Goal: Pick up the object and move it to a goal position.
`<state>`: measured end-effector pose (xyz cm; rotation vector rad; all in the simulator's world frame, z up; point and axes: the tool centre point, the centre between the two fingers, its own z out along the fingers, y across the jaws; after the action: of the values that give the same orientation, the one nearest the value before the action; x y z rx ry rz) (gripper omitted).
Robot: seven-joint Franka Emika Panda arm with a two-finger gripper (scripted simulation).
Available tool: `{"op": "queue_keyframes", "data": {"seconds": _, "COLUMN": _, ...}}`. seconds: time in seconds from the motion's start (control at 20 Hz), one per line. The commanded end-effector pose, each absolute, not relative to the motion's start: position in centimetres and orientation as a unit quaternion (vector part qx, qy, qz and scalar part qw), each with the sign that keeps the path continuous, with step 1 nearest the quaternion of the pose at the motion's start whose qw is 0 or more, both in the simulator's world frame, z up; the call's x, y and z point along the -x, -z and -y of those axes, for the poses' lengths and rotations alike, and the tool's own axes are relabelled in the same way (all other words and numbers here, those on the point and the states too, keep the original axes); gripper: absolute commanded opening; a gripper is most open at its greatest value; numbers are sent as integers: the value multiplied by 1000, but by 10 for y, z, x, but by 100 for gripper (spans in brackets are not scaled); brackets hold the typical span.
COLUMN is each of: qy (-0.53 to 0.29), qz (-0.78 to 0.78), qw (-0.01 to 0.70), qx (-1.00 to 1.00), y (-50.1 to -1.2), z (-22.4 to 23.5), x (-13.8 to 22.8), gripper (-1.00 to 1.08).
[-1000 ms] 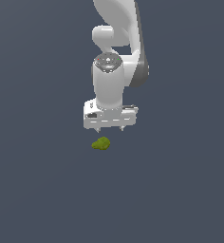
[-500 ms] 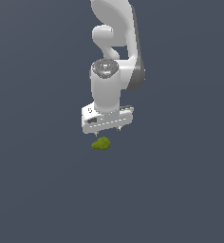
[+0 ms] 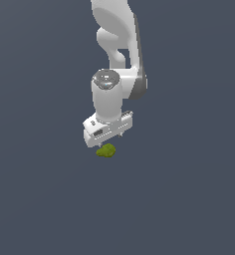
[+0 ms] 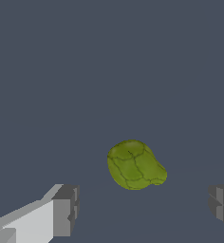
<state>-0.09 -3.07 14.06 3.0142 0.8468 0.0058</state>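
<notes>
The object [image 3: 106,151] is a small olive-green, lumpy blob lying on the dark grey floor. My white gripper [image 3: 109,139] hangs just above it, pointing down, and its body stops just short of the blob in the exterior view. In the wrist view the object [image 4: 134,164] lies between the two grey fingertips [image 4: 66,210], which stand wide apart. The gripper [image 4: 143,206] is open and holds nothing.
The white arm [image 3: 117,55] rises from the gripper toward the top of the exterior view. A plain dark grey floor [image 3: 189,189] surrounds the blob on all sides.
The gripper has moved down and toward the exterior view's left, ending right over the blob. The blob has stayed where it was.
</notes>
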Motion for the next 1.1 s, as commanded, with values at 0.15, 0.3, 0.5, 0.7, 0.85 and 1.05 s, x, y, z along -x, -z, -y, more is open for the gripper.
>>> {"op": "queue_keyframes", "data": {"seconds": 0.15, "qy": 0, "qz": -341, "qw": 6, "qx": -940, "y": -129, "z": 37, "x": 3, "gripper": 100}}
{"op": "queue_keyframes", "data": {"seconds": 0.3, "qy": 1, "qz": -379, "qw": 5, "qx": -925, "y": -123, "z": 41, "x": 4, "gripper": 100}}
{"op": "queue_keyframes", "data": {"seconds": 0.5, "qy": 2, "qz": -428, "qw": 4, "qx": -904, "y": -115, "z": 45, "x": 5, "gripper": 100}}
{"op": "queue_keyframes", "data": {"seconds": 0.7, "qy": 2, "qz": -476, "qw": 3, "qx": -880, "y": -108, "z": 49, "x": 7, "gripper": 100}}
{"op": "queue_keyframes", "data": {"seconds": 0.85, "qy": 2, "qz": -507, "qw": 2, "qx": -862, "y": -103, "z": 52, "x": 8, "gripper": 100}}
{"op": "queue_keyframes", "data": {"seconds": 1.05, "qy": 1, "qz": -540, "qw": 1, "qx": -842, "y": -98, "z": 54, "x": 9, "gripper": 100}}
